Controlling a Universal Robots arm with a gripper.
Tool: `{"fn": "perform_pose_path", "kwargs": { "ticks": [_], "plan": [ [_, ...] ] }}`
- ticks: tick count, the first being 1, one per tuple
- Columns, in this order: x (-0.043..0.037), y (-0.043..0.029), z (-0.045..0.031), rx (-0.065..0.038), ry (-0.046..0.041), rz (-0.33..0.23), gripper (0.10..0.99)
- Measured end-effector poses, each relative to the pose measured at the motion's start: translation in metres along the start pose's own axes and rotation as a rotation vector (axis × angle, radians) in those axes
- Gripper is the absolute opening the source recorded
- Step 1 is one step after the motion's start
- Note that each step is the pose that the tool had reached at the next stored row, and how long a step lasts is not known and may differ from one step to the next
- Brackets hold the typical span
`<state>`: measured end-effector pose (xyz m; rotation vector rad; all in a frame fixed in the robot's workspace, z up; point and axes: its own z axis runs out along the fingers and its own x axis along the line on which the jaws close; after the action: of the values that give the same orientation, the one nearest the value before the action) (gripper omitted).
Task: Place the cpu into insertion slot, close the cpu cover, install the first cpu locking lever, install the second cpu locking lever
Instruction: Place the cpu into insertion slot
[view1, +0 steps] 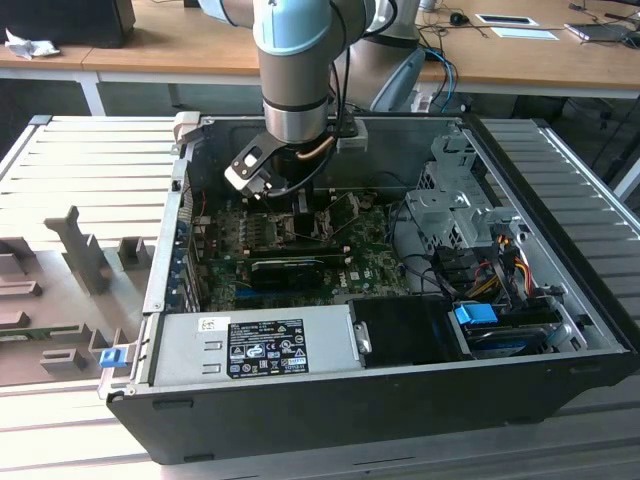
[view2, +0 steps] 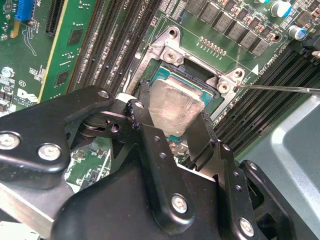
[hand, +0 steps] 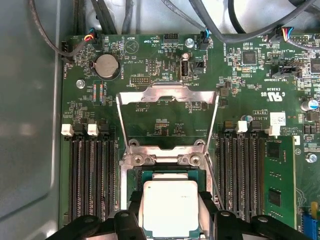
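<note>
- The gripper (view2: 174, 117) clamps the cpu (hand: 170, 207) by two opposite sides.
- The cpu sits at the insertion slot (view2: 197, 75).
- The cpu cover (hand: 150, 95) is swung open.

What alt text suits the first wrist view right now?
The gripper holds the cpu by two opposite sides over the insertion slot in the green circuit board. Past the slot, the cpu cover is flipped open.

labelled power supply (view1: 255, 345) in open case (view1: 350, 412); coin battery (hand: 106, 66) on motherboard (hand: 240, 90)
</note>
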<state>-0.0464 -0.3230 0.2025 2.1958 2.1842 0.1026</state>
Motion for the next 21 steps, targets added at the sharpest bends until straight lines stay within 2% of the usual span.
{"fn": "perform_pose_path", "kwargs": {
  "ticks": [4, 5, 9, 13, 21],
  "plan": [
    [0.0006, -0.0001, 0.0006, 0.000, 0.0002, 0.000, 0.537],
    [0.0012, -0.0001, 0.0008, 0.000, 0.0002, 0.000, 0.604],
    [0.0040, -0.0002, 0.0017, 0.000, 0.0069, 0.000, 0.604],
    [0.0040, -0.0001, 0.0012, 0.000, 0.0069, 0.001, 0.604],
    [0.0042, 0.0009, -0.0111, 0.000, 0.0037, 0.000, 0.584]
  ]
}}
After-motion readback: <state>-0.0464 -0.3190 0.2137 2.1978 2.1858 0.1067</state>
